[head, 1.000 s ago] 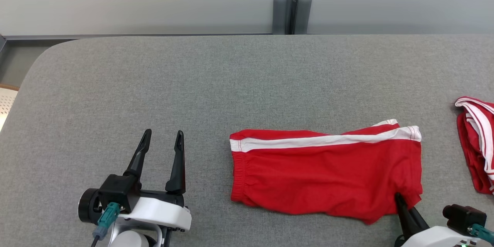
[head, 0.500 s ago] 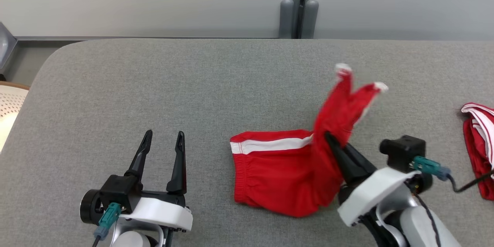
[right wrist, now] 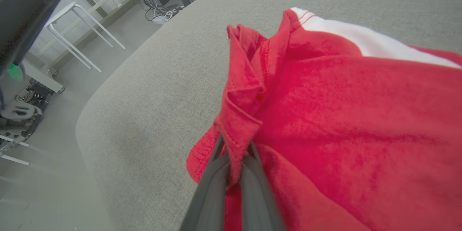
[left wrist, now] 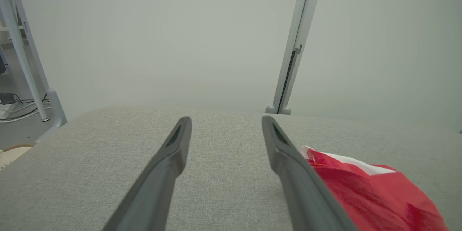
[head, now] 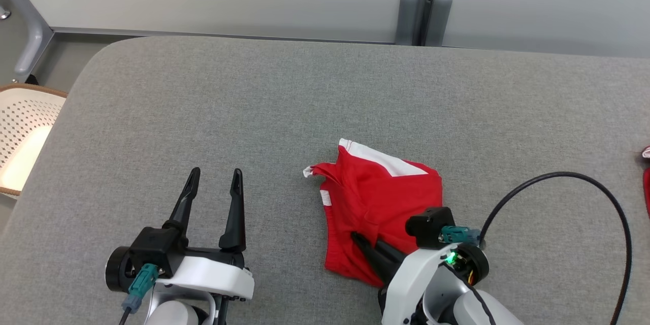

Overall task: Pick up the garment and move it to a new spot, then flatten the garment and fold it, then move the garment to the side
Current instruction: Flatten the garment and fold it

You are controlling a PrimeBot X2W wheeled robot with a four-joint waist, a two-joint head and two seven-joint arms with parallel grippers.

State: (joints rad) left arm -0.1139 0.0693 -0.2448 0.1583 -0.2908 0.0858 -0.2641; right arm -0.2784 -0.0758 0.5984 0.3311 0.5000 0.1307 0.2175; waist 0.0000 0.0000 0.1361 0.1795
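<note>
Right gripper jaws clamp a thin hem fold of the red shorts; it may slip, leaving the fold crooked. Left gripper jaws open, empty.

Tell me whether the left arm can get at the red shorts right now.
Probably yes: the left gripper stands open beside the red shorts, with bare grey table between them. The right gripper pinches their near edge.
</note>
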